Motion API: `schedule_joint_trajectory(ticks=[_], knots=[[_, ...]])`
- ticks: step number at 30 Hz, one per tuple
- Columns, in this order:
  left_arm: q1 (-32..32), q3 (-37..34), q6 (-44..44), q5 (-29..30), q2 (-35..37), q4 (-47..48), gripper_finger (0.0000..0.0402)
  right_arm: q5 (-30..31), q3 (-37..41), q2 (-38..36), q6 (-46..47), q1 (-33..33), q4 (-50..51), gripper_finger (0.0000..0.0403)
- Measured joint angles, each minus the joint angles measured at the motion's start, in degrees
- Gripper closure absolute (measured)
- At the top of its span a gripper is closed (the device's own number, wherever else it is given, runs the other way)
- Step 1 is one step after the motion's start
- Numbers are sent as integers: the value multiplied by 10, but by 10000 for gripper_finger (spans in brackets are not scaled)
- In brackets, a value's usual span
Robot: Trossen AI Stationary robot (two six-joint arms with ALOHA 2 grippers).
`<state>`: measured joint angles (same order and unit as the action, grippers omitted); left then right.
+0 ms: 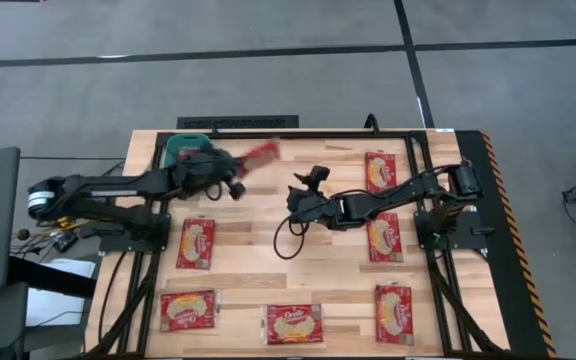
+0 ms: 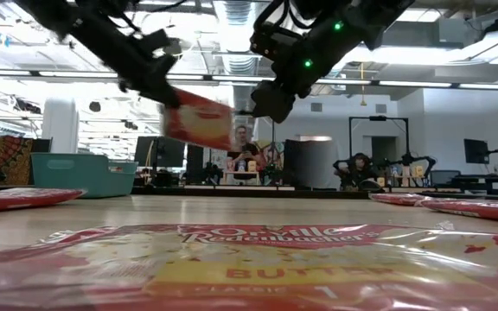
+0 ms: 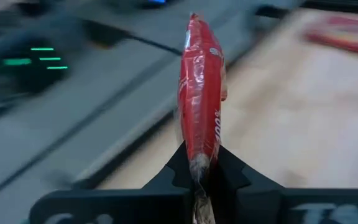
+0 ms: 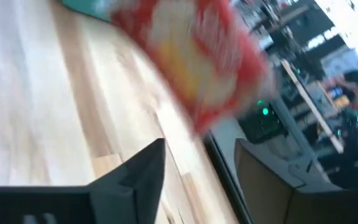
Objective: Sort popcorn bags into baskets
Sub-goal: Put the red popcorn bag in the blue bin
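1. Above the far-left part of the surface (image 1: pixel 248 245), the left pincer (image 1: pixel 236 172) is clamped on one edge of a popcorn bag (image 1: pixel 260 152), holding it in the air; the left wrist view shows the bag (image 3: pixel 199 87) edge-on, pinched between the two fingers.
2. Just beside it, nearer the middle of the far edge, the right pincer (image 1: pixel 310 180) hangs with its fingers spread and nothing between them; its wrist view shows the bag (image 4: pixel 194 65) floating clear ahead of them.
3. The teal basket (image 1: pixel 183 148) sits at the far-left corner, partly hidden under the left arm. The step in hand looks like carrying the bag to it.
4. To do that well, the left arm should bring the bag over the basket's opening, lower it until its free end is inside the rim, and only then release. The grip is on one edge only, so a slow swing keeps the bag from flapping out.
5. The right arm should stay back from the left arm's path.
6. Count: at least eight bags visible — one held, six flat on the surface, one partly showing in the basket. One basket; how many bags it holds I cannot tell, as the arm covers it.
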<state>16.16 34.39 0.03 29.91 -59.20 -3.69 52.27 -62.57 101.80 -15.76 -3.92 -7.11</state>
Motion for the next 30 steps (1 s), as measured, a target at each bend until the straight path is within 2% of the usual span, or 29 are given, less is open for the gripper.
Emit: schedule_joint_trajectory(ticks=[5, 9, 15, 21, 28, 30], knots=[[0, -53, -2, 188, 100, 42, 392, -13, 0, 0, 40, 13, 5, 165], [1, -117, -51, 279, 190, 52, 393, -14, 0, 0, 52, 21, 19, 172], [0, -191, -122, 342, 280, 81, 396, -16, 0, 0, 53, 31, 31, 185], [0, -208, -215, 412, 302, 194, 397, -21, 0, 0, 53, 42, 38, 194], [8, -208, -321, 409, 301, 321, 395, -58, 0, 1, 66, 62, 41, 202], [12, -208, -339, 399, 298, 328, 395, -68, 0, 1, 69, 68, 42, 205]])
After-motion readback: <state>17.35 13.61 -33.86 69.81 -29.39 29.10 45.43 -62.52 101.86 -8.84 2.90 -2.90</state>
